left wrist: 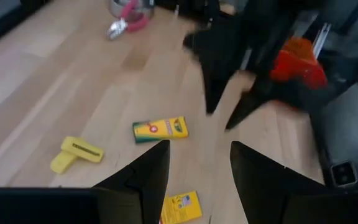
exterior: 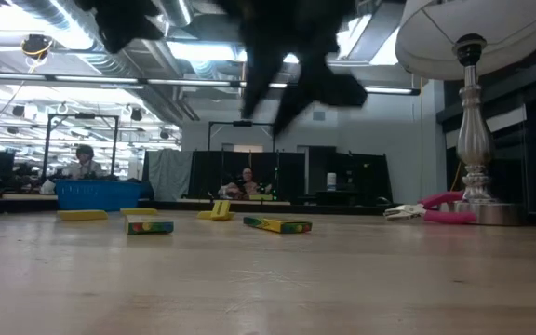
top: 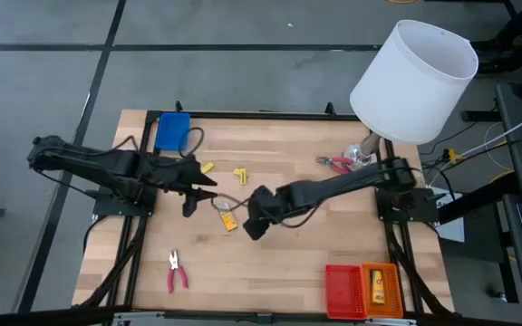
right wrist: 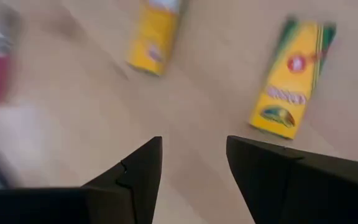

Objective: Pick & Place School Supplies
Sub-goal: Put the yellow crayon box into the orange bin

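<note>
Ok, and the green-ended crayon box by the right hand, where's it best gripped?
Probably from straight above: bring the open right hand over the crayon box at mid-length and close across its narrow width. It lies flat on the table, so only its long side edges offer parallel faces.

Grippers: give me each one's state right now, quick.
Left end effector: open, holding nothing, above the table near a crayon box.
Right end effector: open, holding nothing, over the table centre.
</note>
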You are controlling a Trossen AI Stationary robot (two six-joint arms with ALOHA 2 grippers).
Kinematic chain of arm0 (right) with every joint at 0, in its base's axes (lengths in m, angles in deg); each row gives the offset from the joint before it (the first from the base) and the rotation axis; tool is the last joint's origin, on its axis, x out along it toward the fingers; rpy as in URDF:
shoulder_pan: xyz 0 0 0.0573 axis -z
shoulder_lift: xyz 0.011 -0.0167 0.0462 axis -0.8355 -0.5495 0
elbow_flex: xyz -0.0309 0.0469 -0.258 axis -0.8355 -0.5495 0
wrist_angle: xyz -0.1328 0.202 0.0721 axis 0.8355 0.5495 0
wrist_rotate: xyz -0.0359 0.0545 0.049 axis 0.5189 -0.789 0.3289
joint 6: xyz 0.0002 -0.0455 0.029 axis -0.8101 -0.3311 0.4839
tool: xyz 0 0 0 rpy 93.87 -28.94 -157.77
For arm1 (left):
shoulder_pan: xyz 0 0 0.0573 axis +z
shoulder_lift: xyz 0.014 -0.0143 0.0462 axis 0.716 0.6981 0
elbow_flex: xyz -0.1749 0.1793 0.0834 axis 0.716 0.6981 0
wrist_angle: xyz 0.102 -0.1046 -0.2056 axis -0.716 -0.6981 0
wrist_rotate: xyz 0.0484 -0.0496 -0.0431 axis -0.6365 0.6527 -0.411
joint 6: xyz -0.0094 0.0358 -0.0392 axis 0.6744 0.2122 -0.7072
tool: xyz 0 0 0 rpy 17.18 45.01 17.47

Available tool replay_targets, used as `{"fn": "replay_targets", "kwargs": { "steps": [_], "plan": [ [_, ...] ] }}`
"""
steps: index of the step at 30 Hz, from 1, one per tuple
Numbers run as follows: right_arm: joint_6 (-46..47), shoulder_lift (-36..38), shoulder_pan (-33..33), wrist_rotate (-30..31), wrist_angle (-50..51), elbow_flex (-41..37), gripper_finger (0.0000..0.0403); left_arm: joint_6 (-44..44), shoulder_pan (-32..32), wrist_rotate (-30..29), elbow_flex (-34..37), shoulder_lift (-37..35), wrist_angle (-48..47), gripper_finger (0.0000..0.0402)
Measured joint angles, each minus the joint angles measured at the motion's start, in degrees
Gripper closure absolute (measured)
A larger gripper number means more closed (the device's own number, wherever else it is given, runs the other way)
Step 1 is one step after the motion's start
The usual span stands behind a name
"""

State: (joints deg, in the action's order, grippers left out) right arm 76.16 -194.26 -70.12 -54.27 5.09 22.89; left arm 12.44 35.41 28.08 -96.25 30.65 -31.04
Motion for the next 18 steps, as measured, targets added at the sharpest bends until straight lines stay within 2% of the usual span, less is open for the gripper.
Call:
{"fn": "replay_targets", "kwargs": {
  "steps": [4,11,18],
  "plan": [
    [-0.1,-3.47,0.13,1.26,2.18,-0.09,0.0219,-1.11,-1.35,-1.46,0.0,-2.67,-1.77,0.0235],
    [1.28,-3.98,0.33,11.33,2.03,-0.06,0.0191,-3.71,-1.66,-1.4,0.0,-3.85,-3.62,0.0235],
    [5.17,-4.76,3.01,10.75,1.86,-0.01,0.0161,-5.29,-1.66,-1.32,0.0,-3.85,-2.58,0.0235]
  ]
}}
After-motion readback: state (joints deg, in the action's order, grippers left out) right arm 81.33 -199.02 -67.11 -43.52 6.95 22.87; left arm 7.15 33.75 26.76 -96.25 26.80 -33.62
